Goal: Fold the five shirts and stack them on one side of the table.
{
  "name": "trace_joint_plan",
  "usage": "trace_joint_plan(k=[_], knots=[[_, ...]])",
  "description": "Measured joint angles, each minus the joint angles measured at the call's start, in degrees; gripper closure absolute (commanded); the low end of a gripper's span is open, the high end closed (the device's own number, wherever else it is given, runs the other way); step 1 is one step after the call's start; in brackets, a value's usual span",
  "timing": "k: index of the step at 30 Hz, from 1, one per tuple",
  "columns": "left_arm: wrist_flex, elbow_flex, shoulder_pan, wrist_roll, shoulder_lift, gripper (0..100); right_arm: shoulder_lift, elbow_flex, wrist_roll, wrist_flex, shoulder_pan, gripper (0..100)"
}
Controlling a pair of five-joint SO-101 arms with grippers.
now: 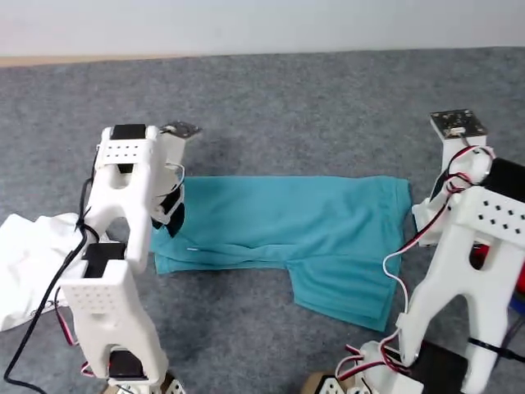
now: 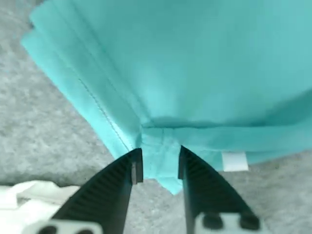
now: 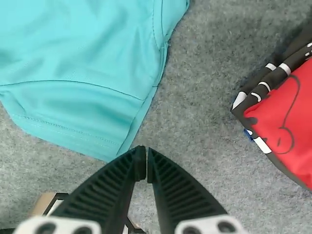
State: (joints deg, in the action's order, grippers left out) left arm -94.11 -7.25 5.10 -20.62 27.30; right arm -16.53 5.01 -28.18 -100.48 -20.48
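The teal shirt point(image 1: 287, 226) lies flat, long axis running from arm to arm — the left gripper point(image 2: 157, 163) stands open around the hem at its end, the right gripper point(image 3: 146, 163), fingers pressed together, hangs just off the opposite corner.

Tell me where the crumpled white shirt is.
In the high view, the crumpled white shirt lies at the left of the grey table, beside the left arm.

I take this for a robotics test bench: a worktop point(image 1: 328, 90) covered in grey carpet-like felt, a plain pale wall point(image 1: 246, 25) along its far edge, and a white left arm point(image 1: 123, 205) and right arm point(image 1: 480, 238), with bare wiring, mounted near.
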Motion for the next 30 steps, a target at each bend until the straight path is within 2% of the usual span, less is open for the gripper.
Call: trace_joint_plan(k=[7, 13, 19, 24, 30], knots=[[1.14, 0.00, 0.18, -0.26, 3.43, 87, 0.00, 0.00, 0.00, 0.00, 0.00, 98.7], [1.14, 0.00, 0.09, -1.93, 5.54, 100, 0.00, 0.00, 0.00, 0.00, 0.00, 98.7], [-3.69, -2.64, 0.09, -5.63, 5.54, 100, 0.00, 0.00, 0.00, 0.00, 0.00, 98.7], [-4.40, -2.64, 1.32, -6.15, 3.43, 100, 0.00, 0.00, 0.00, 0.00, 0.00, 98.7], [-4.57, 6.59, 1.41, -10.29, -7.12, 100, 0.00, 0.00, 0.00, 0.00, 0.00, 98.7]])
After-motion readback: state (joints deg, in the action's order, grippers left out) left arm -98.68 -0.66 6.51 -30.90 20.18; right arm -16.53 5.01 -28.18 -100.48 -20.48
